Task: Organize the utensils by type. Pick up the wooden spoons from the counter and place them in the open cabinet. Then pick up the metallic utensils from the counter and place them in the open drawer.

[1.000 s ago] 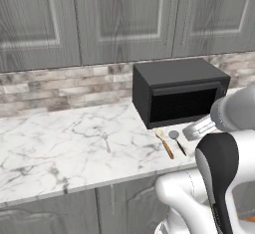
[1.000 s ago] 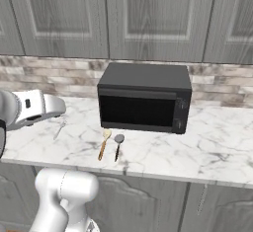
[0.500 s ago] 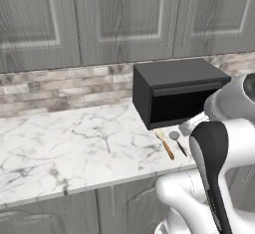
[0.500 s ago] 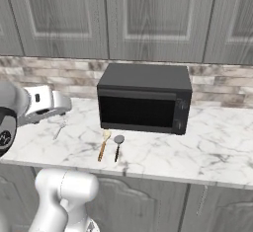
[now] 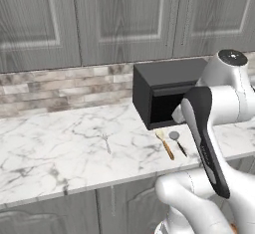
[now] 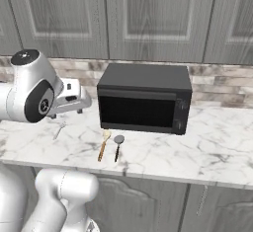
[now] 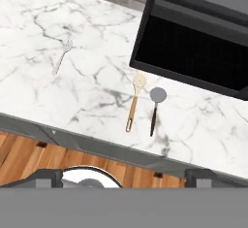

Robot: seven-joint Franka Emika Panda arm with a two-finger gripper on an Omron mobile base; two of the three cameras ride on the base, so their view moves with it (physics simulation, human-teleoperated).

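One wooden spoon (image 7: 133,103) with a pale head lies on the white marble counter (image 7: 97,86) before the black oven (image 7: 193,42). It shows too in the left base view (image 5: 165,143) and the right base view (image 6: 104,144). Right beside it lies a metallic spoon (image 7: 155,108) (image 5: 177,141) (image 6: 117,147) with a grey bowl and dark handle. A small silver fork (image 7: 62,57) (image 5: 106,142) (image 6: 59,130) rests apart to the left. My gripper (image 7: 124,177) hangs open and empty, high above the counter's front edge. The open cabinet and open drawer are out of view.
Grey panelled wall cabinets (image 6: 148,19) above the counter have their doors shut. A stone-tile backsplash (image 5: 60,88) runs behind. Wood floor (image 7: 29,159) shows beyond the counter's front edge. My white arm (image 5: 209,128) covers the oven's right part in the left base view.
The hand has drifted right, toward the oven's front, and the elbow has risen. The utensils have not moved and the gripper stays open.
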